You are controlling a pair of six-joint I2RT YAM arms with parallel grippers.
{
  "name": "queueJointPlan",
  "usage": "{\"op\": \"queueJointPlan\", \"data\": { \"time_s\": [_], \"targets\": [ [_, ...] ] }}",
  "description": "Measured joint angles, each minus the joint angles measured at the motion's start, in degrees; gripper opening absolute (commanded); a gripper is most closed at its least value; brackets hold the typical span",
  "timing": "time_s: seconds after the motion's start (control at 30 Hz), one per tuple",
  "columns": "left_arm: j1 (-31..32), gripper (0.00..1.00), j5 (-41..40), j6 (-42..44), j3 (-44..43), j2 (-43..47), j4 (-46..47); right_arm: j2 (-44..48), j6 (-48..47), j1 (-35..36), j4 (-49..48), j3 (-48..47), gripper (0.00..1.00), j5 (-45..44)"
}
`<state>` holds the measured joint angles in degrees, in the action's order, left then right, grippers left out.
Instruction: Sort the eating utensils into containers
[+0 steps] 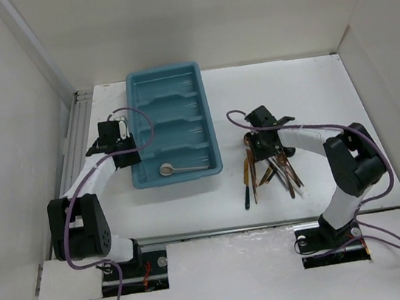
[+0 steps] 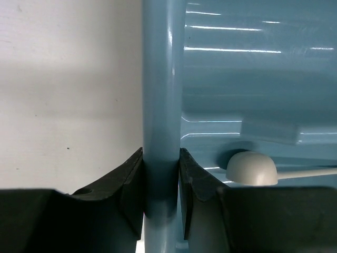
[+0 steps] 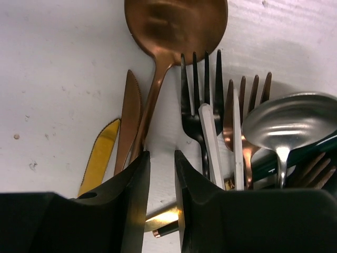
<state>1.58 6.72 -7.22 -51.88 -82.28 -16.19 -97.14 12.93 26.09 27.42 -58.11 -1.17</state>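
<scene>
From above, a glossy teal plastic tray [image 1: 163,71] with rounded corners is seen on the white surface [image 1: 311,89], near its far edge and left of the middle. A white spoon [image 1: 180,168] lies in the tray's nearest long compartment. A pile of slim utensils [image 1: 274,173] is fanned out towards the right edge, under the right claw [image 1: 259,147]. The left claw [image 1: 131,157] is set at the tray's left wall.

In the left wrist view, the tray's smooth, rounded rim is clamped between matte black fingers [image 2: 129,182], both of them touching it.

In the right wrist view, the jaws are held narrowly apart over the pile. A round-bowled copper spoon [image 3: 176,26], a serrated copper knife [image 3: 129,121], a black fork [image 3: 200,89] and a mirror-bright silver spoon [image 3: 287,124] are seen. Whether anything is gripped by the right claw cannot be told.
</scene>
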Motion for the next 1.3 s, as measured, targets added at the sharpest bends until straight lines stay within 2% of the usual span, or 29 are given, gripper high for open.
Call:
{"op": "queueJointPlan", "data": {
  "time_s": [0.27,0.37,0.4,0.43,0.5,0.63,0.83,1.3],
  "targets": [
    [-0.15,0.05,-2.93,2.64,-1.05,-0.28,-0.42,-0.07,0.13,0.20,-1.27,0.11,0.29,0.07],
    [-0.17,0.20,-4.35,4.46,-1.84,-0.28,-0.42,0.13,0.37,1.36,-0.59,0.09,0.31,-2.14],
    [-0.20,0.35,-4.52,4.94,-2.19,-0.28,-0.46,0.26,0.42,1.86,-0.20,0.09,0.32,-3.06],
    [-0.20,0.41,-4.74,5.60,-2.49,-0.28,-0.52,0.68,0.42,2.78,0.02,0.07,0.34,-3.54],
    [-0.33,0.49,-5.97,5.95,-3.13,-0.28,-0.33,1.51,0.42,4.11,0.55,0.00,0.34,-4.44],
    [-0.66,0.57,-7.37,5.90,-3.76,-0.28,0.09,1.86,0.63,5.44,0.59,-0.42,0.34,-4.79],
    [-0.70,0.59,-9.31,5.86,-4.07,-0.28,-0.61,1.03,0.83,5.38,0.52,-0.42,0.34,-4.85],
    [-0.70,0.59,-10.51,5.20,-11.34,-0.28,-2.71,-1.05,1.66,3.61,0.24,-1.01,0.30,-4.85]
  ]
}}
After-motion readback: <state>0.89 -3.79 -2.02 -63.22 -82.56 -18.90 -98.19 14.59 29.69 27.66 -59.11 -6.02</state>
